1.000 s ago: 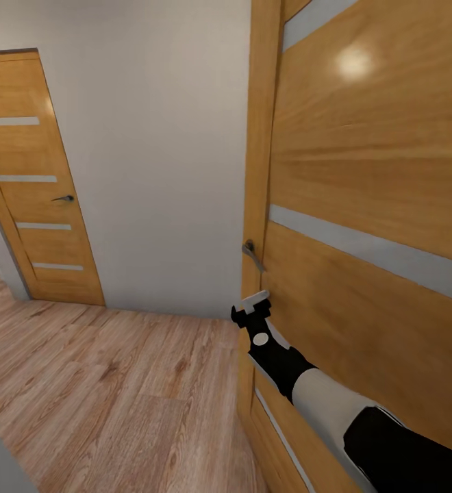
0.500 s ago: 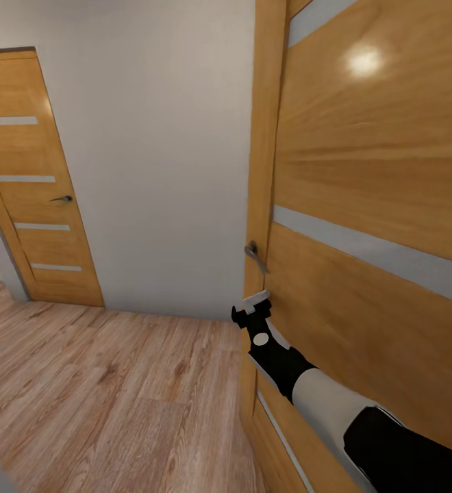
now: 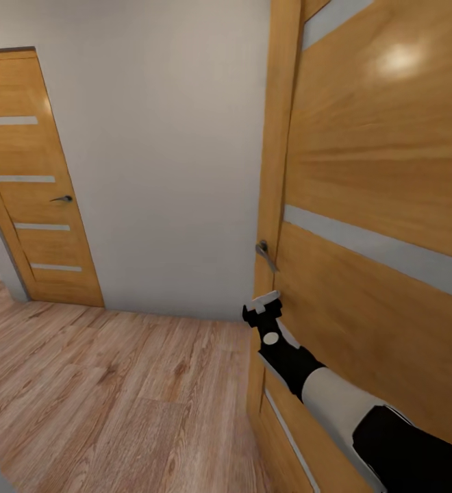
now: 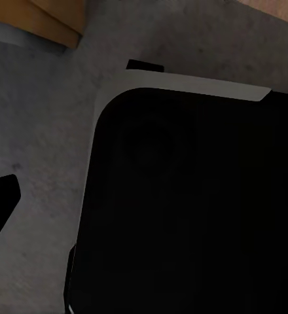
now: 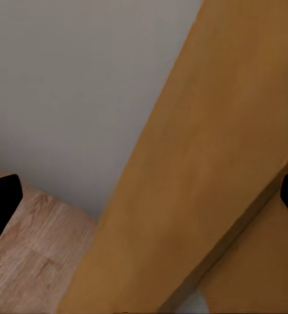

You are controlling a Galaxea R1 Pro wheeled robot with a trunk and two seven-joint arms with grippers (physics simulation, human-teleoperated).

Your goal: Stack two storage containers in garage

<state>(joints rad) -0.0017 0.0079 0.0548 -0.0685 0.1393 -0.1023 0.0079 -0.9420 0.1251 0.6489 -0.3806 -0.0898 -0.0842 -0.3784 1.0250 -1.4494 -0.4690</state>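
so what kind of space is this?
Probably an indoor hallway: light wood plank floor, plain pale wall, and two wooden doors, one closed, one close by the right gripper.

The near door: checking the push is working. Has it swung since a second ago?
Yes. The near door has shifted right, away from the far door, which stays put.

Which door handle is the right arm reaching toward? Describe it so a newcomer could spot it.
On the big wooden door at the right, look along its near edge just above the right pincer. The grey lever handle sits there, much nearer than the closed far door's handle.
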